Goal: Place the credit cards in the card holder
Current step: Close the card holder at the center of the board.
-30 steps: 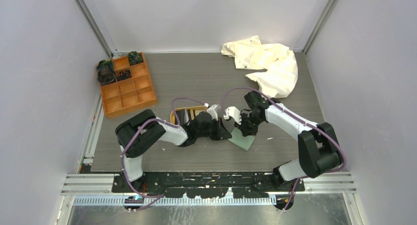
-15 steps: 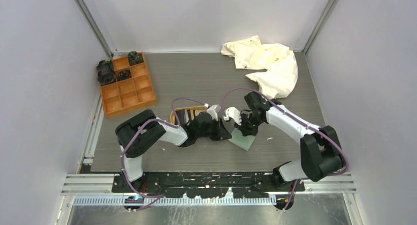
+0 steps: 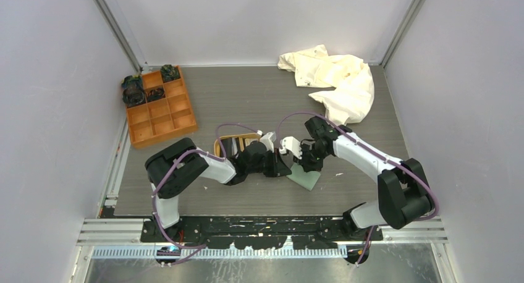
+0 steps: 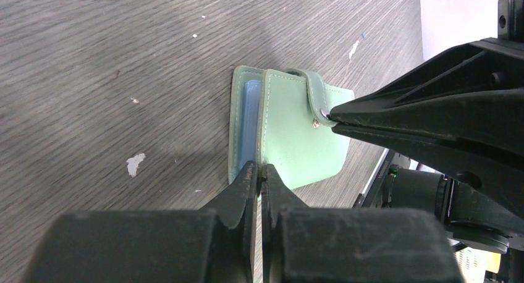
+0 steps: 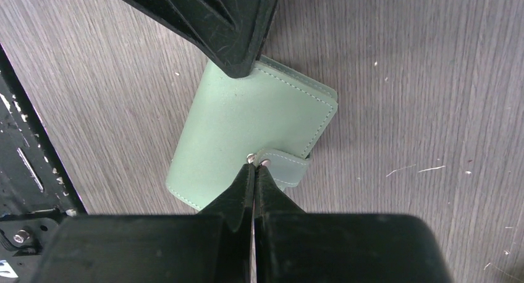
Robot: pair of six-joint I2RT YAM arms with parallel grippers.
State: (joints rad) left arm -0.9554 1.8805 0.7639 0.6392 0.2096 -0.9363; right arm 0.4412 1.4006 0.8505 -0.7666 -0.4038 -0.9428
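Note:
The sage-green card holder (image 3: 305,177) lies on the table between both arms. It also shows in the left wrist view (image 4: 303,141) and the right wrist view (image 5: 247,122). My left gripper (image 4: 260,173) is shut on the edge of its top cover and lifts it slightly. A light blue card (image 4: 248,119) shows in the gap under the cover. My right gripper (image 5: 254,165) is shut at the snap tab (image 5: 285,167), with its tips at the metal snap. In the top view the left gripper (image 3: 285,169) and right gripper (image 3: 307,164) meet over the holder. Dark cards (image 3: 230,146) lie in the tan tray.
The tan tray (image 3: 223,138) sits just behind my left arm. An orange compartment box (image 3: 159,107) stands at the back left. A crumpled white cloth (image 3: 337,79) lies at the back right. Small white flecks (image 4: 135,164) dot the wood-grain table.
My right gripper has stayed at the holder's tab. The left gripper and the holder have stayed in place.

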